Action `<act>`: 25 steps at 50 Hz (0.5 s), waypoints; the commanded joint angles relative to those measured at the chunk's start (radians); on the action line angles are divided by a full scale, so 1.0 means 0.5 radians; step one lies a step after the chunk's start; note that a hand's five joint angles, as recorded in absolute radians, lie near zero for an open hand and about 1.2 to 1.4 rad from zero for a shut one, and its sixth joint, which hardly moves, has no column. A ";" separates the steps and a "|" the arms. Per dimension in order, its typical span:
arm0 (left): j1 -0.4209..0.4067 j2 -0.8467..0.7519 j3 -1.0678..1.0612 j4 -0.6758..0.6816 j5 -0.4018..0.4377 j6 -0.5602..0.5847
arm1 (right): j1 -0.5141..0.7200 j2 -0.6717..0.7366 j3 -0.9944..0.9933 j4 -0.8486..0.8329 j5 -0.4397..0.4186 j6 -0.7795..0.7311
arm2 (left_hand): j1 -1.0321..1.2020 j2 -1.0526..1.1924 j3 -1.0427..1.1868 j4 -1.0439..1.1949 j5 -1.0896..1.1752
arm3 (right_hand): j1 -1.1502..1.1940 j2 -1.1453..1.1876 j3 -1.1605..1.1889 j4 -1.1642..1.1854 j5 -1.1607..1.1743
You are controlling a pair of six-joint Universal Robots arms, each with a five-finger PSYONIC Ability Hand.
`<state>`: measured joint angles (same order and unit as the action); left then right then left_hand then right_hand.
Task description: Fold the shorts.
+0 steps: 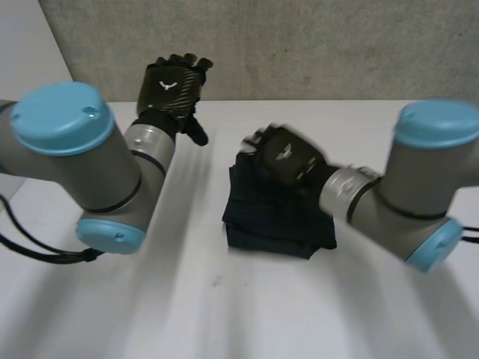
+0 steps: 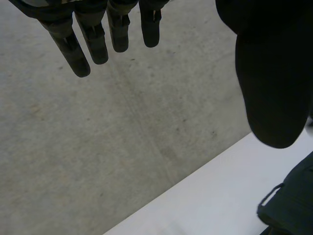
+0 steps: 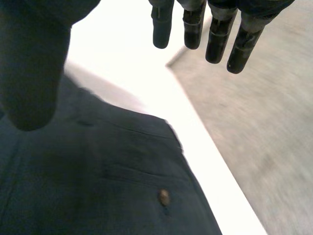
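The dark navy shorts (image 1: 277, 213) lie folded into a compact bundle near the middle of the white table (image 1: 224, 299). My right hand (image 1: 284, 155) hovers over the bundle's far edge, fingers (image 3: 215, 34) straight and open, holding nothing. Under its palm I see the shorts (image 3: 107, 186) with a back pocket and a small button (image 3: 164, 197). My left hand (image 1: 174, 82) is raised off the table at the far left, well apart from the cloth, its fingers (image 2: 93, 39) straight and open. A corner of the shorts (image 2: 288, 205) appears beside its thumb.
A grey carpeted wall (image 1: 299, 45) runs behind the table's far edge. Grey wall rises beyond the table edge by my left hand.
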<state>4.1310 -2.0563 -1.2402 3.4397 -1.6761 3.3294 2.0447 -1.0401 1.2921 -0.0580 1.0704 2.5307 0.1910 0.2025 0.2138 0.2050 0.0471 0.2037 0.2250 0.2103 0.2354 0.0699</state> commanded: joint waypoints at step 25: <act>-0.200 -0.986 0.640 -0.599 0.042 -0.014 | -0.313 0.684 -0.553 0.570 0.353 0.642 | 0.157 0.134 0.111 0.129 0.095 | -0.058 -0.101 -0.072 -0.122 -0.140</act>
<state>4.0154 -2.5359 -0.9229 3.1966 -1.6138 3.2829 1.8877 -0.7543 1.0305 0.2303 1.2301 2.9245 0.1947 0.2118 0.2162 0.2072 0.0502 0.2031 0.2250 0.2103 0.2354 0.0698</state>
